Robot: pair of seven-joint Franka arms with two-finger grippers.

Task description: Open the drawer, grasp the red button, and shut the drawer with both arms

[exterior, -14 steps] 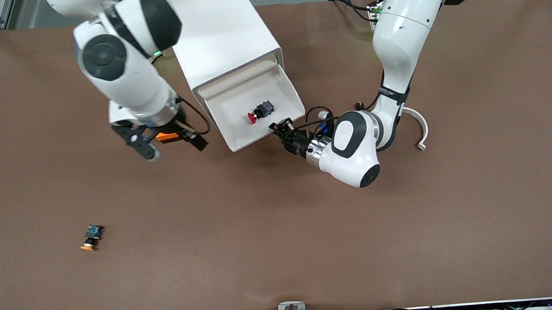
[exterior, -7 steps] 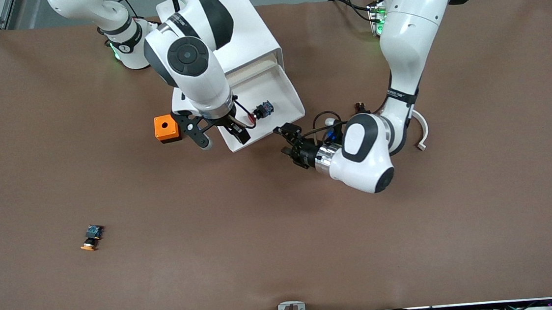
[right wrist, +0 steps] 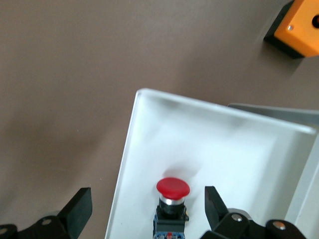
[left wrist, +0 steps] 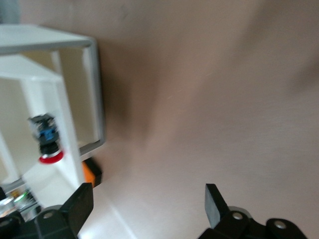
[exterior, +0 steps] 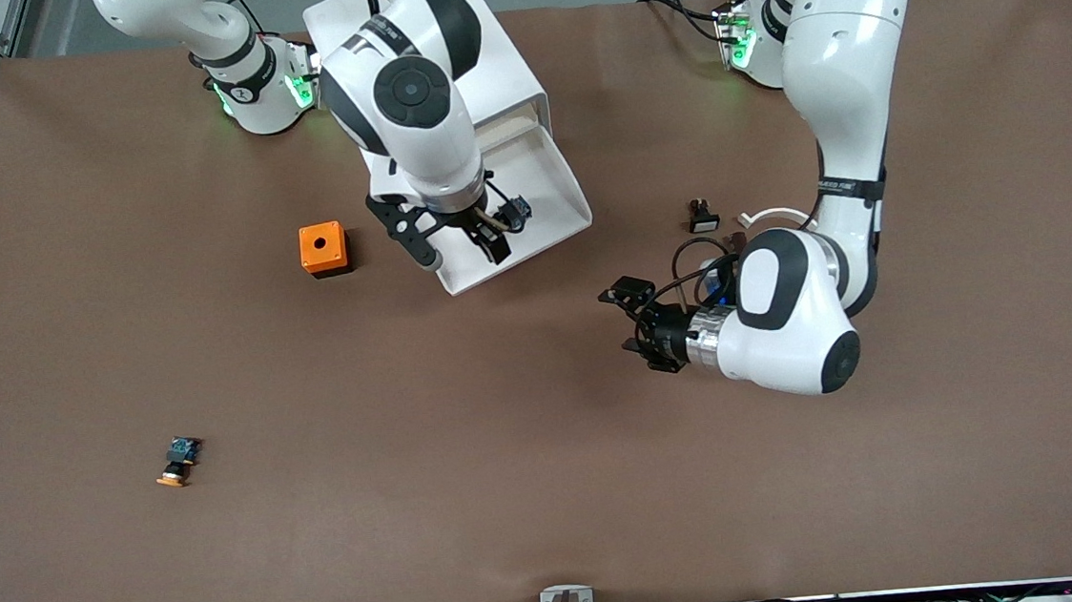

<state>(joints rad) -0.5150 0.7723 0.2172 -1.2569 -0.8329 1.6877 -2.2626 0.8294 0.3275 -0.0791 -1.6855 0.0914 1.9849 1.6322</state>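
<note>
The white cabinet's drawer (exterior: 571, 186) stands open. The red-capped button (exterior: 516, 211) lies in it, partly hidden by my right gripper in the front view. My right gripper (exterior: 460, 249) is open and hovers over the drawer's front part. In the right wrist view the button (right wrist: 172, 189) lies on the drawer floor (right wrist: 234, 149), just beside the line between the open fingers of the right gripper (right wrist: 147, 206), cap pointing away from the wrist. My left gripper (exterior: 631, 320) is open and empty over the bare mat, apart from the drawer front. The left wrist view shows the left gripper (left wrist: 147, 204) and the button (left wrist: 47, 144) far off.
An orange box with a hole (exterior: 322, 249) sits beside the drawer, toward the right arm's end. An orange-capped button (exterior: 177, 461) lies nearer the front camera at that end. A small black part (exterior: 703, 217) and a white curved piece (exterior: 770, 215) lie by the left arm.
My right gripper has swung from over the orange box to over the open drawer. My left gripper has drawn away from the drawer front, toward the front camera.
</note>
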